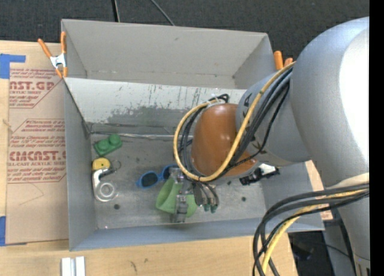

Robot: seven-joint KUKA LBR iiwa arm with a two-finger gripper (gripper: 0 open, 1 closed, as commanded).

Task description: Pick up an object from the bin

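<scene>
My arm angled steeply down, pincer low at a crumpled green lump, its grip I cannot tell, small blue ring just left of it

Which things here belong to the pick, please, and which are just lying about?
In the job: gripper; light-green lump under it, by the bin's near wall.
Lying about: blue piece beside it; dark-green piece, yellow piece, silver ring at left.
</scene>
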